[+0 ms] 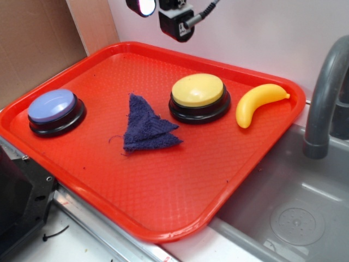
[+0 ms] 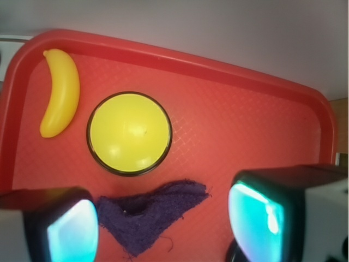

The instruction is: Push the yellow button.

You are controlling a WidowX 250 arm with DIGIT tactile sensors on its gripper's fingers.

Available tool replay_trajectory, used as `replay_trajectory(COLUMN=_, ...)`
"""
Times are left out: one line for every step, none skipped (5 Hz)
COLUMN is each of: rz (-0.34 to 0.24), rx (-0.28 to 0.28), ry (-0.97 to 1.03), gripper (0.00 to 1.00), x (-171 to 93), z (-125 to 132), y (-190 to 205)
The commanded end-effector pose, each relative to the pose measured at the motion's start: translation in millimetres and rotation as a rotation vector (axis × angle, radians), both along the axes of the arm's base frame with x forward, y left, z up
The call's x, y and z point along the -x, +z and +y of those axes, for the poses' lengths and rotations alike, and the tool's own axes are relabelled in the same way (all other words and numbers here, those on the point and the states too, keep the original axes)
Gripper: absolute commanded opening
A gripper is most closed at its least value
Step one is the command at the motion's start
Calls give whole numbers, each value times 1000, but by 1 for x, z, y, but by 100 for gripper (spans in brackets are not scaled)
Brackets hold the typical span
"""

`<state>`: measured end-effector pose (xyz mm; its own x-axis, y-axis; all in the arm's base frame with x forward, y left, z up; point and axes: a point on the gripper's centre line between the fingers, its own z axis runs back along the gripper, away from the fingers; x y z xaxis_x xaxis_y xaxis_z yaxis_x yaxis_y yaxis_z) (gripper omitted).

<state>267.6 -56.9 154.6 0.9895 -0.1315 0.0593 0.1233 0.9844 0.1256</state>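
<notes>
While the arm hangs high over the back of the red tray (image 1: 163, 218), a blue button (image 1: 53, 106) sits at the left, then a crumpled dark blue cloth (image 1: 146, 126), then the yellow button (image 1: 198, 90), then a toy banana (image 1: 258, 103). Seen from the wrist, the gripper (image 2: 163, 224) is spread wide, holding nothing.

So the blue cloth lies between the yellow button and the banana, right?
Not quite. In the exterior view the blue cloth lies between the yellow button and the blue-purple button. The banana is on the yellow button's other side, near the tray edge.
</notes>
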Motion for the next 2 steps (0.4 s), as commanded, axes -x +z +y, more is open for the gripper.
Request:
replay_trajectory(rz=-108, rx=15, ry=12, gripper=100, x=4, z=-6, y=41)
replay_trajectory(rz=-120, rx=-9, ry=31, gripper=100, x=12, z=-7, y=49)
